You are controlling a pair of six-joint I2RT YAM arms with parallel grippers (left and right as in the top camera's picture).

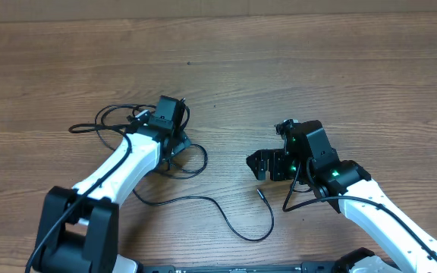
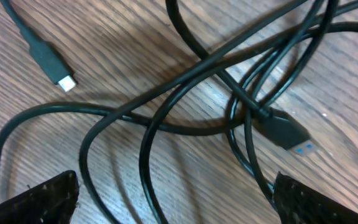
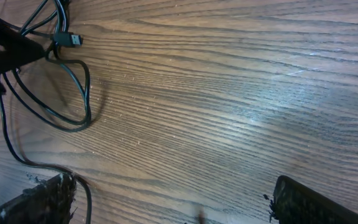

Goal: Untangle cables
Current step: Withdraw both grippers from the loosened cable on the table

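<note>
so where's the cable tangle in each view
overhead: the cables lie left of centre, around the tip of the left arm, with one strand trailing toward bottom centre.
left wrist: crossing loops fill most of the frame.
right wrist: top left corner, with a loop hanging below.
shared landmark: the open left end effector, right over the tangle.
</note>
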